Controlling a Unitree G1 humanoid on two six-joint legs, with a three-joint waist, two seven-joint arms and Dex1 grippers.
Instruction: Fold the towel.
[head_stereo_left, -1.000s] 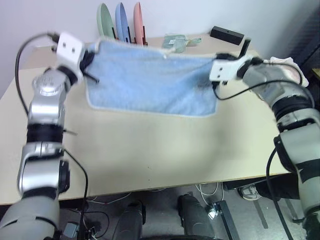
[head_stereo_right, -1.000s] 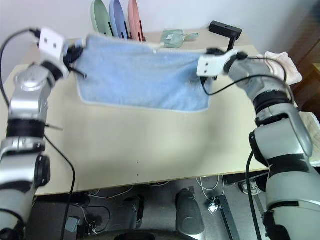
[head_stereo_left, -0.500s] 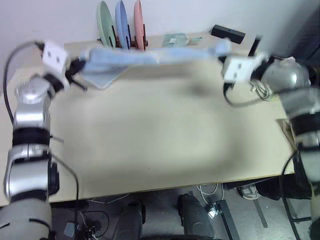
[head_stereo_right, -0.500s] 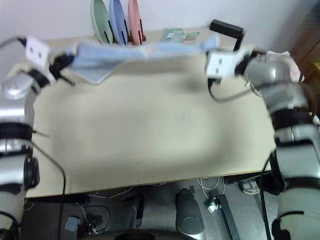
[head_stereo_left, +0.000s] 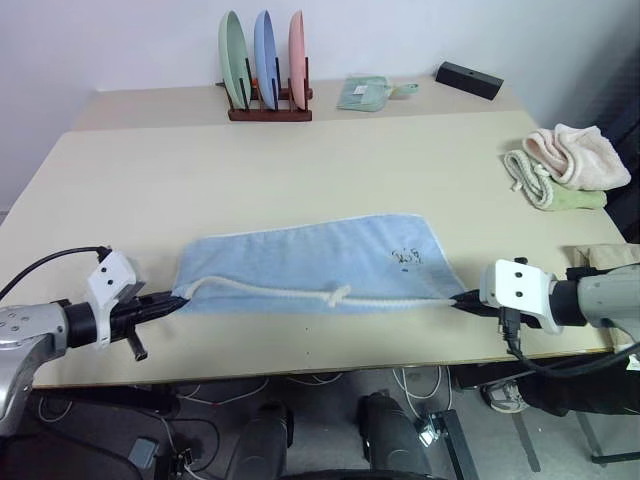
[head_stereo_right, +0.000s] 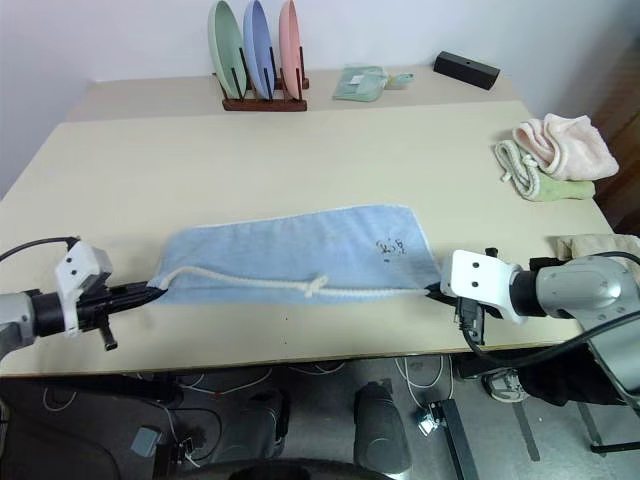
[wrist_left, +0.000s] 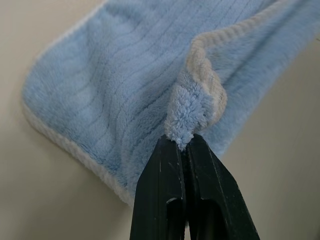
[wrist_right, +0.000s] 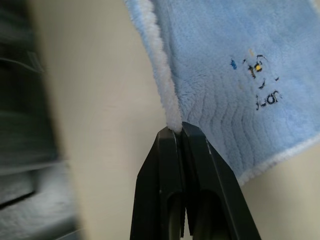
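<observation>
Claw left and claw right each pinch a near corner of the towel, which lies spread on the table between them. Judged: laid flat, no fold yet made.

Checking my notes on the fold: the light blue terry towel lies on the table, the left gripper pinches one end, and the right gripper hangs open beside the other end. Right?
Not quite. The right gripper is not open: its black fingers are shut on the edge trim of the light blue terry towel, as the right wrist view shows. The rest holds: the towel lies on the table and the left gripper pinches the other end.
</observation>
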